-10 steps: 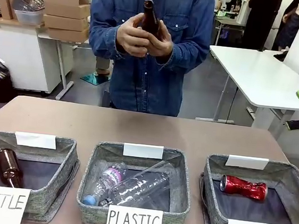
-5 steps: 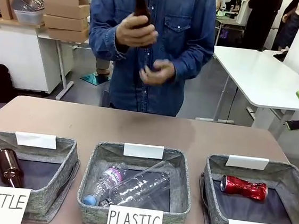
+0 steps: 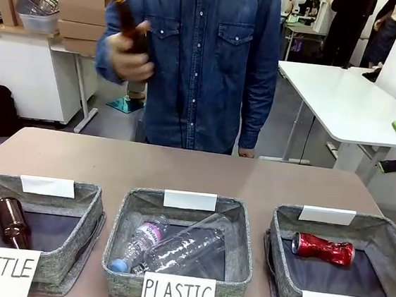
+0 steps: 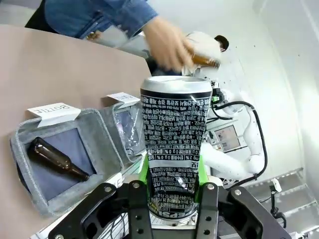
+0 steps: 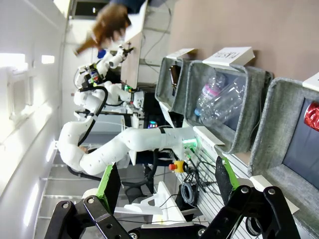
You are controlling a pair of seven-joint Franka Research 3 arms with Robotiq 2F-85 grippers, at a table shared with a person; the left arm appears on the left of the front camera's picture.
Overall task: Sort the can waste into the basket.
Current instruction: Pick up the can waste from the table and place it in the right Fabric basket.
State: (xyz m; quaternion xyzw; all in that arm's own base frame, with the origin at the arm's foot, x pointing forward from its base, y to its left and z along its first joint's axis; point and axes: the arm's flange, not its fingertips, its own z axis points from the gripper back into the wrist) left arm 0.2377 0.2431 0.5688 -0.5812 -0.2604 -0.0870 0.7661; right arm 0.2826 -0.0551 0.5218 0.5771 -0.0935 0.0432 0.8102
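At 4 o'clock on the table, CAN basket (image 3: 385,253): red can (image 3: 322,249) lying inside | left gripper (image 4: 169,199): jaws clamped on upright black and silver can (image 4: 175,144) | right gripper (image 5: 167,186): jaws wide apart, holding nothing | person's hand (image 3: 126,59): raised at 11 o'clock, gripping brown bottle (image 3: 128,22)

Left gripper (image 4: 172,196) clamped on a black and silver can (image 4: 175,144), upright between the green-padded fingers (image 4: 143,172), its body dented near the bottom. Below, on the brown desk (image 4: 55,69), a grey basket (image 4: 107,137) holds a brown glass bottle (image 4: 56,158) lying on its side. Above the can, the person's hand (image 4: 167,42), blurred, grips another brown bottle (image 4: 205,60).
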